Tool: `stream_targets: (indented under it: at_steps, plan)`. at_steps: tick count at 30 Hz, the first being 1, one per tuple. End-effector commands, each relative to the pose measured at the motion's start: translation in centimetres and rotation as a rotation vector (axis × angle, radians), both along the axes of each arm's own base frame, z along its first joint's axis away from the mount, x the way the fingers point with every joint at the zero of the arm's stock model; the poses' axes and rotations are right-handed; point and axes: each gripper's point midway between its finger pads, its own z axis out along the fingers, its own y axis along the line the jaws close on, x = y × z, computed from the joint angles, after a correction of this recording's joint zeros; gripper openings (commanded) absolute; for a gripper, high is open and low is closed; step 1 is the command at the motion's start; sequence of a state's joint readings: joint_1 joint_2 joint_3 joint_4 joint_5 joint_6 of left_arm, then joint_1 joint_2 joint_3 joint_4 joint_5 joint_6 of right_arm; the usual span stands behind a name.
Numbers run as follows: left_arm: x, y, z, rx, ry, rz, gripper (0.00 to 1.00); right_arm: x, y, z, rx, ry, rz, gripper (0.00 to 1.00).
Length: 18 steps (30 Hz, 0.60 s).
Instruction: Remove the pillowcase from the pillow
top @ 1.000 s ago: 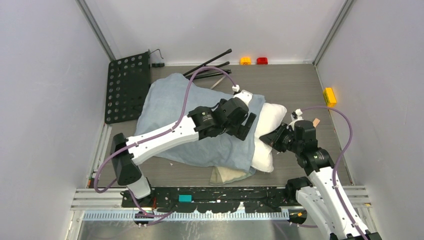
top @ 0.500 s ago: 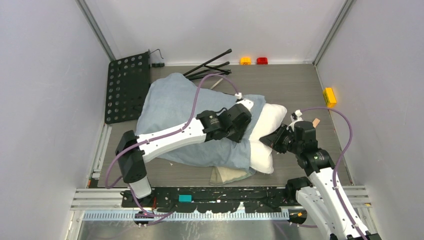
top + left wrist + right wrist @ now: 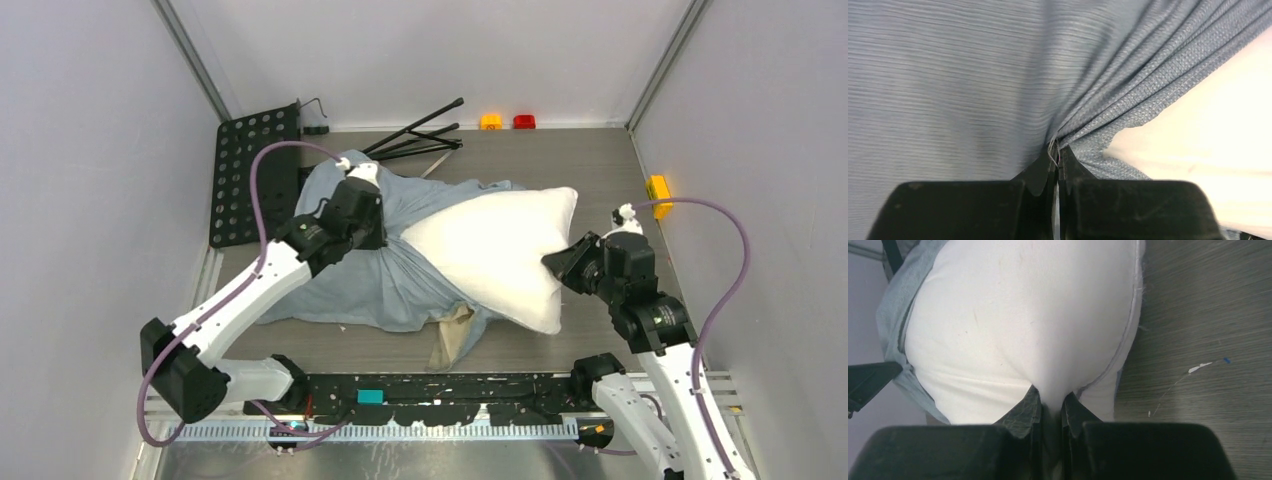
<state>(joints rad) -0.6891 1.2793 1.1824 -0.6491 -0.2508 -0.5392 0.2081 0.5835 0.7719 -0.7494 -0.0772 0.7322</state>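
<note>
The counter (image 3: pixel 600 170) carries the pillow (image 3: pixel 495 255), which lies slantwise with most of its white body bare. The pillowcase (image 3: pixel 375 285) is bunched over the pillow's left end only, so judge the task well advanced but incomplete: that end is not yet free. Creases in the cloth converge on the left claw (image 3: pixel 1057 152), which is clamped on a pinch of blue-grey fabric just left of the pillow. The tension suggests it is placed there to draw the cover away from the pillow. The right claw (image 3: pixel 1050 399) is closed on a fold at the pillow's right edge, anchoring it so the pillow does not follow the cloth. Hold the two grips in opposition; if the anchor slips, expect the pillow to drag leftward.
</note>
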Motion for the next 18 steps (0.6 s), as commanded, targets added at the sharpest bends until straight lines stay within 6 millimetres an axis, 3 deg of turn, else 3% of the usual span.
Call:
stream_targets:
  at_steps: [1, 5, 8, 11, 14, 18]
  plan:
    - [0.1, 9.5, -0.7, 0.221, -0.002, 0.186, 0.0, 1.3, -7.9, 5.4, -0.263, -0.136, -0.33, 0.0]
    - [-0.2, 10.4, -0.5, 0.195, 0.0, 0.196, 0.0, 1.7, -7.9, 8.7, -0.279, -0.199, -0.316, 0.0]
    - [-0.4, 10.2, 0.0, 0.172, -0.011, 0.176, 0.0, 2.6, -4.7, 10.3, -0.204, -0.238, -0.158, 0.0]
    - [-1.0, 8.9, 1.5, 0.099, -0.035, 0.115, 0.01, 3.6, -0.2, 12.6, -0.064, -0.28, 0.035, 0.0]
    - [-2.6, 6.2, 4.1, -0.051, -0.029, 0.001, 0.14, 4.8, 3.0, 14.6, 0.061, -0.295, 0.157, 0.0]
    - [-7.0, 0.5, 8.2, -0.39, 0.054, -0.216, 0.36, 6.6, 5.2, 16.6, 0.158, -0.315, 0.23, 0.0]
